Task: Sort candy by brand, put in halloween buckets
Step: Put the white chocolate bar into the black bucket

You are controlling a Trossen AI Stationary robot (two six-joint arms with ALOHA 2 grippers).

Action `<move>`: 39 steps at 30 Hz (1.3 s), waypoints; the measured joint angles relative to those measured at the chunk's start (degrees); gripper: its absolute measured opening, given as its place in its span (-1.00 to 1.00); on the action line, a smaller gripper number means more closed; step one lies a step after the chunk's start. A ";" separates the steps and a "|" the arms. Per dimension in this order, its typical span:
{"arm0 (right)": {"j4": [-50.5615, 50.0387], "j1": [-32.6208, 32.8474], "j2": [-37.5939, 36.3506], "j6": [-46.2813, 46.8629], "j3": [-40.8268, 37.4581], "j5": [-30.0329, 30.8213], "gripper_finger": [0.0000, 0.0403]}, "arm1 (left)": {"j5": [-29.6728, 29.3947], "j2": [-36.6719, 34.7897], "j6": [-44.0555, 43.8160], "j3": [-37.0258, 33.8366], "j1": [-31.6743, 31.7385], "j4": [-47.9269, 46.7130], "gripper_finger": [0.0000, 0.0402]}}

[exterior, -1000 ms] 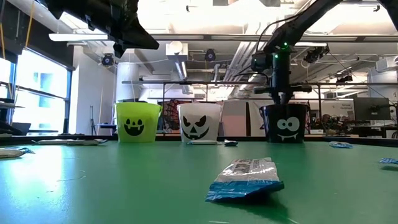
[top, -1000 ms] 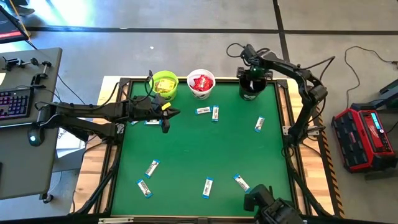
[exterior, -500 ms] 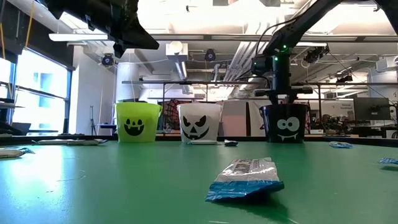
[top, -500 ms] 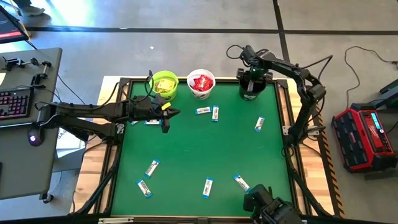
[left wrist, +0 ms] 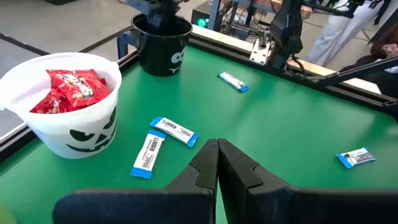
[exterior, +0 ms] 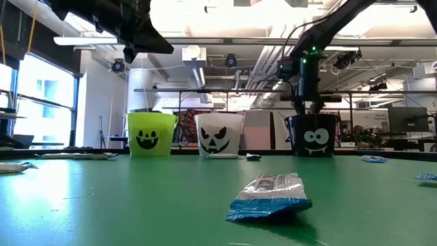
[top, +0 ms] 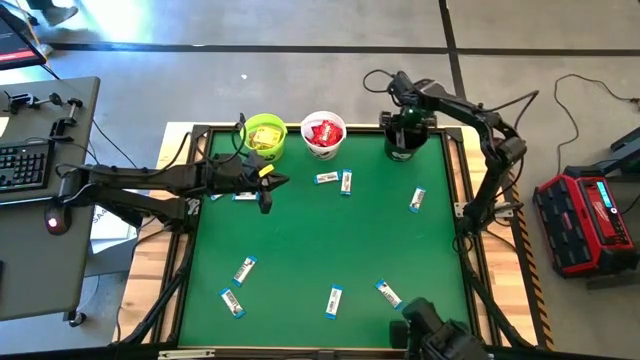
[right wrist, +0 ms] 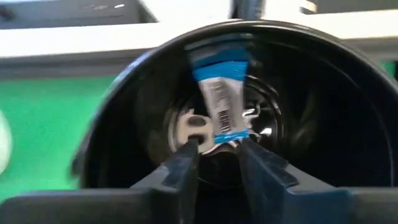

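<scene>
Three buckets at table's top edge: lime green [top: 265,136], white [top: 323,134], black [top: 403,139]. Right tool [right wrist: 216,152] over black bucket, fingers apart, blue-and-white bar [right wrist: 219,99] loose inside. Left tool [left wrist: 217,156] closed, empty, mid-left.

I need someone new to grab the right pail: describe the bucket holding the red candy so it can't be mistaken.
Look along the far edge of the green table, where three pails stand in a row. The white bucket is the middle one, between the lime green bucket and the black bucket. It alone is white, with a jagged jack-o'-lantern face, and is filled with red packets.
</scene>
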 joint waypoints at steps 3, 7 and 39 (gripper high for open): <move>-0.14 0.41 -2.82 -5.18 0.01 -0.43 -0.73 | 0.00 -0.96 0.00 0.00 0.00 0.12 -1.00; 0.71 1.97 -8.77 -10.46 0.02 0.05 -0.96 | 0.00 -2.59 0.02 0.51 0.00 -1.28 -1.00; 35.84 51.42 -32.16 -14.64 -31.12 -2.49 -1.00 | 10.82 9.63 -5.91 9.62 -6.29 -27.16 -1.00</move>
